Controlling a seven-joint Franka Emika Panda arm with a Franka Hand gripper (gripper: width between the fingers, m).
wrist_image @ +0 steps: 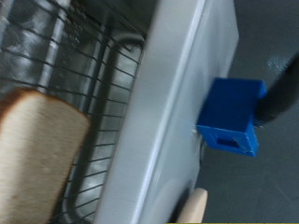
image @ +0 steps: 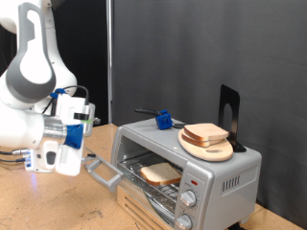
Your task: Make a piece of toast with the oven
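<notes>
The oven (image: 221,177) stands at the exterior view's right with its glass door (image: 129,196) folded down open. The piece of toast (image: 160,173) lies flat on the wire rack inside. In the wrist view it shows on the rack (wrist_image: 103,65) as a pale slice with a brown crust (wrist_image: 37,154). My gripper (image: 99,167) hangs at the exterior view's left of the oven's opening, close to the open door's edge and apart from the toast. Its fingers do not show in the wrist view.
Two more bread slices lie stacked on a round wooden plate (image: 207,150) on top of the oven. A blue block (image: 164,120) on a black rod sits there too and shows in the wrist view (wrist_image: 229,117). A black stand (image: 228,113) rises behind the plate.
</notes>
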